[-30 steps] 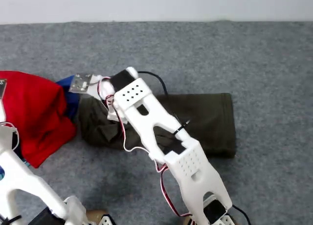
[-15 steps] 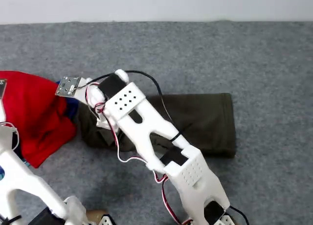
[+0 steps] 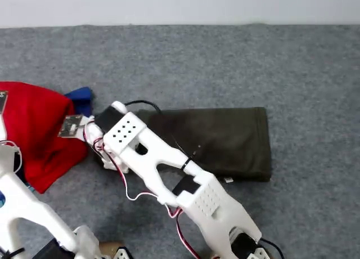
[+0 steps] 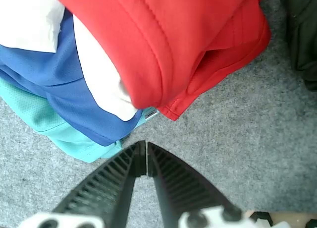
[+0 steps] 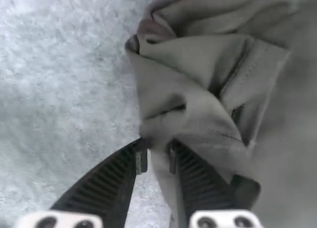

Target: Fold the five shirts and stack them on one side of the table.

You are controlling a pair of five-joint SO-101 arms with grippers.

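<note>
A dark olive shirt [image 3: 225, 138] lies flat in the middle of the grey carpeted table. My right arm [image 3: 146, 152] stretches from the near edge to the shirt's bunched left end. My right gripper [image 5: 154, 156] is shut on a crumpled fold of the olive shirt [image 5: 213, 89] just above the carpet. A pile sits at the left, with a red shirt [image 3: 34, 129] on top and a blue corner [image 3: 81, 95] poking out. My left gripper [image 4: 147, 161] is shut with nothing in it, over bare carpet beside the pile's red shirt [image 4: 198, 39], blue shirt [image 4: 59, 84] and teal shirt [image 4: 59, 134].
A white shirt [image 4: 29, 20] is sandwiched in the pile. My left arm [image 3: 22, 208] stands at the near left corner. Open grey carpet [image 3: 304, 73] stretches behind and right of the olive shirt. A pale wall runs along the far edge.
My right arm has swung left and toward the near edge, pulling the olive shirt's left end with it. The blue corner of the pile is still in sight. The left arm has not moved.
</note>
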